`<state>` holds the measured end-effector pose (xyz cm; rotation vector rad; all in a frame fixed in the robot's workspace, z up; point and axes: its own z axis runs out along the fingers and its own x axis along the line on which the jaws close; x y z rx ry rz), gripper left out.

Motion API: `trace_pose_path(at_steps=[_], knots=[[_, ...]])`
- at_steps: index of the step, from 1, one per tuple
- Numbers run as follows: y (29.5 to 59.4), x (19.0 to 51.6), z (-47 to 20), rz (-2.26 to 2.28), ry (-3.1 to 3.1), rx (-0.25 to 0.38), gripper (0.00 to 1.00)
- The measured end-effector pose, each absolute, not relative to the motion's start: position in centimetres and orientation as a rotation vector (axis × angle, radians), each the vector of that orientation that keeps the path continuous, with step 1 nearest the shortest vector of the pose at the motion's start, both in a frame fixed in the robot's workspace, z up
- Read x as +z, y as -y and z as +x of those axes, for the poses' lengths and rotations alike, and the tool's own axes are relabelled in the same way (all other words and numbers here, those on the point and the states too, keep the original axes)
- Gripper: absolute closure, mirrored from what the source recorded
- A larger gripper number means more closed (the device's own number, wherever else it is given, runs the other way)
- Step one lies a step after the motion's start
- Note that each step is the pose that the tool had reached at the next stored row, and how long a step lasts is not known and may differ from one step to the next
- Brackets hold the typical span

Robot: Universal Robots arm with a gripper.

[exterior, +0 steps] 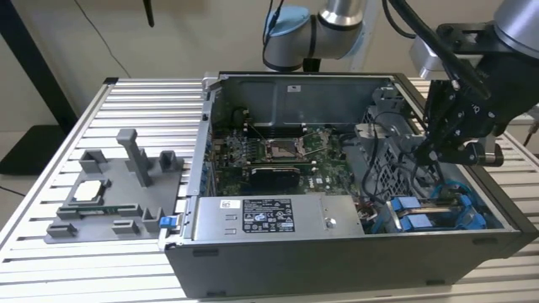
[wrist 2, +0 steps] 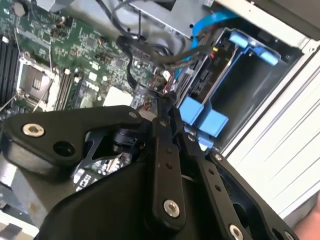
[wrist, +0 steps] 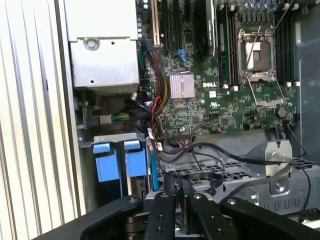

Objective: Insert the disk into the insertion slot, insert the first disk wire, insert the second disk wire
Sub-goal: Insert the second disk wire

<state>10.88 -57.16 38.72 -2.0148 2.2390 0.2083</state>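
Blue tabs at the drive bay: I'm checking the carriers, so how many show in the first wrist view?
2: one blue tab nearer the case wall, the other blue tab right beside it, next to the blue cable. More may be hidden.

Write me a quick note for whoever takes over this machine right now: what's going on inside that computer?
Gripper: about level with the case rim, at the end of the drive bay nearest the motherboard; whether it grips anything cannot be told.
Disk: appears seated in the insertion slot, its connector end facing the gripper, with the blue carrier tabs beside it.
Wires: a black wire runs to just in front of the gripper tip; a blue cable lies above the bay.
Done: disk insertion, it seems.
Left: neither wire can be seen plugged into the disk, so treat both wire steps as open.
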Motion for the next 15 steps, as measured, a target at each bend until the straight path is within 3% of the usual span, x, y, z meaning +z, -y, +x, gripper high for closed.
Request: trace_pose_path(at_steps=[15], knots=[[58.1,37.3,11.5,-2.069,-2.251,0.186,1.00]])
